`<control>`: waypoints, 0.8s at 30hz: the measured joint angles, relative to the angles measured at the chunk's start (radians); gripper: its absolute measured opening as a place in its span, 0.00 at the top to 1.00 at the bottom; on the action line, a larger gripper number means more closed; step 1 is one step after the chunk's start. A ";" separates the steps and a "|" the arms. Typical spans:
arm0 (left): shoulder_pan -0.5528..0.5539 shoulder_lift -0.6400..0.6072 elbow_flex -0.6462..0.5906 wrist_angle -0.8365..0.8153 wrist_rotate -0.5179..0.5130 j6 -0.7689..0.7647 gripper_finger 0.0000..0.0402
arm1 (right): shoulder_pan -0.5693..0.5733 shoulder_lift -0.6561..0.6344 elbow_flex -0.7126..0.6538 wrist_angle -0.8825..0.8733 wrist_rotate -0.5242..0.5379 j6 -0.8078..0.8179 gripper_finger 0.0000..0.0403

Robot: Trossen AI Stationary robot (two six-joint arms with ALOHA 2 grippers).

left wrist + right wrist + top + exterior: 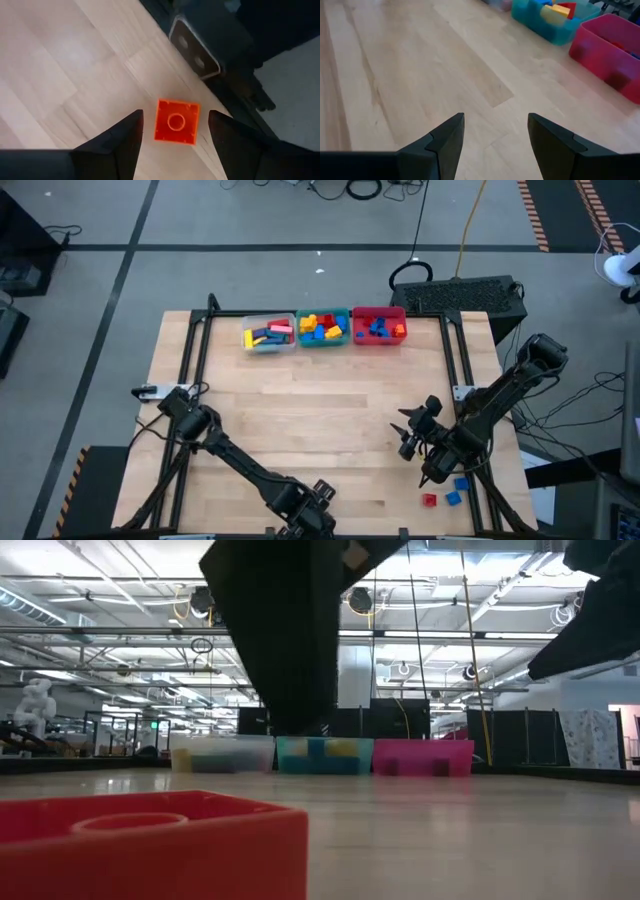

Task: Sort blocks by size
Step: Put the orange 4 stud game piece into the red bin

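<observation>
Blocks remain loose at the near edge; one red cube (176,121) is framed between the left gripper's (175,131) part-open, empty fingers and should be centred before closing.

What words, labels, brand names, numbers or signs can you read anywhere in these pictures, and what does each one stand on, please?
None can be read in any view.
Small red brick between the left gripper's open fingers: a hollow underside with a ring inside, no lettering visible.
Clear bin, teal bin and red bin: no labels visible.
Green light in the room behind: too small to tell whether it is a sign.
</observation>
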 joint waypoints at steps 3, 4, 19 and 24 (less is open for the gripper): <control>-0.005 0.014 0.000 0.010 -0.007 0.000 0.44 | 0.001 0.020 0.000 0.011 0.001 0.000 0.50; -0.005 0.018 0.000 0.019 -0.010 0.001 0.44 | 0.001 0.025 0.000 0.010 -0.002 0.000 0.50; 0.003 0.063 0.000 -0.014 -0.075 -0.032 0.47 | 0.002 0.032 0.000 0.021 -0.006 -0.002 0.50; 0.037 0.062 0.001 -0.015 -0.071 -0.079 0.64 | 0.002 0.032 0.000 0.029 -0.006 -0.002 0.50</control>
